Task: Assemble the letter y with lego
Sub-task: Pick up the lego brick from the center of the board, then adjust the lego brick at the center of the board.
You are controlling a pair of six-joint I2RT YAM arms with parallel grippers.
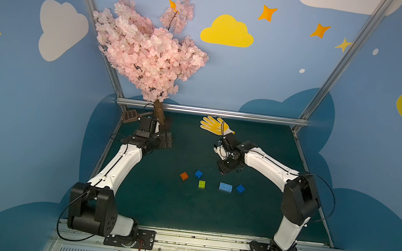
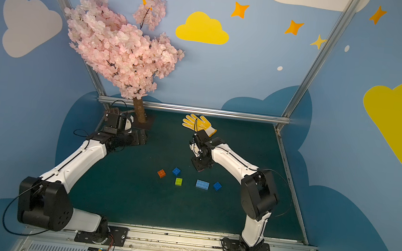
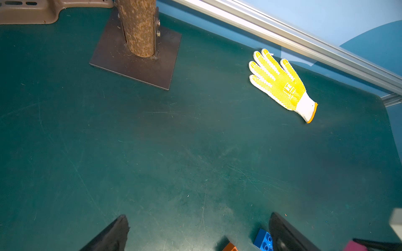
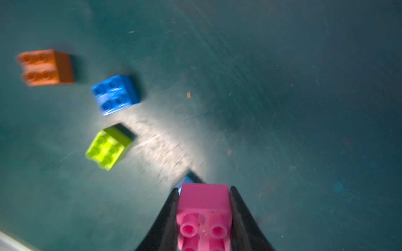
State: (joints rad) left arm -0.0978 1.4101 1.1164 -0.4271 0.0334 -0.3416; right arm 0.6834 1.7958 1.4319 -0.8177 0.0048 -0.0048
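**Lego, six bricks, moulded glossy plastic, studded tops; none joined, no letter y formed.**

1. Light blue brick point(image 1: 225, 187): long oblong, lying flat on the tabletop point(image 1: 160, 204); taken as the reference for all places below.
2. Blue brick point(image 1: 240, 188): squarish, dark, set just beside the light blue brick on the right arm's side, turned cornerwise, apart from it.
3. Green brick point(image 1: 202, 184): lime, squarish, four studs, placed near the light blue brick on the left arm's side.
4. Second blue brick point(image 1: 198, 174): squarish, found beyond the green one, a little farther back.
5. Orange brick point(image 1: 184, 175): squarish, set farthest from the light blue brick on the left arm's side.
6. Pink brick point(image 4: 204, 208): blocky, its studded top turned to the wrist camera; carried off the tabletop, above and just behind the light blue brick.

**Tools.**
- Right tool point(image 4: 204, 191): black tapered fingers pressed against two opposite pink faces; the pink brick is gripped.
- Left tool point(image 3: 200, 236): spread wide, nothing held; kept well away toward the tree point(image 1: 147, 48).

**Other.**
- Tabletop: dark green mat, scuffed and scratched.
- Glove point(image 1: 216, 126): knitted, yellow-dotted, white cuff, laid flat well behind the light blue brick.
- Tree: pink fabric blossom, rough brown trunk.
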